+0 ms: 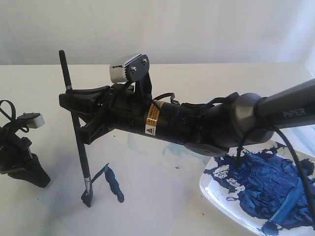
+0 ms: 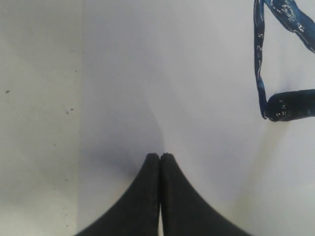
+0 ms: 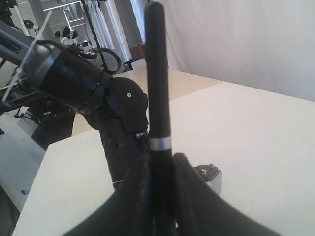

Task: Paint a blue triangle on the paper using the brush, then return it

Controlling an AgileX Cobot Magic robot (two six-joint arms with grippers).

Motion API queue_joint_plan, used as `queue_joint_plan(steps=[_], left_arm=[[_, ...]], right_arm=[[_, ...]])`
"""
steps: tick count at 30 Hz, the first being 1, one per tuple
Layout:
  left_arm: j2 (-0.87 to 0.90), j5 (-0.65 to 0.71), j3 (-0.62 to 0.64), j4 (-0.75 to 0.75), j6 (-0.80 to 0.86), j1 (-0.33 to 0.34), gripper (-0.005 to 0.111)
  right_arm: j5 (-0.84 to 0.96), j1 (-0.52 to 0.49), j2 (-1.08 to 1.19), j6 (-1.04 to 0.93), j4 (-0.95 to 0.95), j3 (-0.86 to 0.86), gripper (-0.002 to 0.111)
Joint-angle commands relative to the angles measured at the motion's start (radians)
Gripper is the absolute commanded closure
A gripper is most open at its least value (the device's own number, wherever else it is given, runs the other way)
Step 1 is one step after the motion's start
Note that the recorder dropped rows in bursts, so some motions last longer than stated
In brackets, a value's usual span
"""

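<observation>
My right gripper [image 1: 74,117] reaches across to the left and is shut on the brush [image 1: 78,142], a long black handle held nearly upright. The brush's blue tip [image 1: 87,198] touches the paper [image 1: 162,206]. Two dark-blue strokes of the blue triangle [image 1: 114,186] lie beside the tip, a thin one and a thick one meeting at a corner. In the right wrist view the brush handle [image 3: 158,78] stands clamped in that gripper [image 3: 162,164]. My left gripper [image 1: 40,179] rests at the left, shut and empty [image 2: 160,156], with the brush tip [image 2: 290,105] and strokes [image 2: 259,64] ahead of it.
A white plate [image 1: 209,189] smeared with thick blue paint [image 1: 266,184] sits at the front right, under the right arm. Faint pale-blue smears mark the paper below the right arm. The paper's edge [image 2: 81,98] runs past the left gripper.
</observation>
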Motion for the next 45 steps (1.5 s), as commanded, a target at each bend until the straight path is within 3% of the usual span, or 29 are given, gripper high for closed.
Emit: queue_joint_plan(steps=[1, 14, 31, 45], left_arm=[[-0.001, 0.021, 0.009, -0.017, 0.003, 0.003, 0.107], [-0.001, 0.021, 0.009, -0.017, 0.003, 0.003, 0.107], [-0.001, 0.021, 0.009, -0.017, 0.003, 0.003, 0.107], [-0.001, 0.021, 0.009, -0.017, 0.003, 0.003, 0.107]], right_arm=[[0.018, -0.005, -0.005, 0.005, -0.017, 0.000, 0.108], [0.119, -0.005, -0.034, 0.013, -0.032, 0.000, 0.108], [0.125, -0.005, -0.036, 0.015, -0.035, 0.002, 0.108], [0.259, -0.005, -0.095, 0.032, -0.070, 0.005, 0.108]])
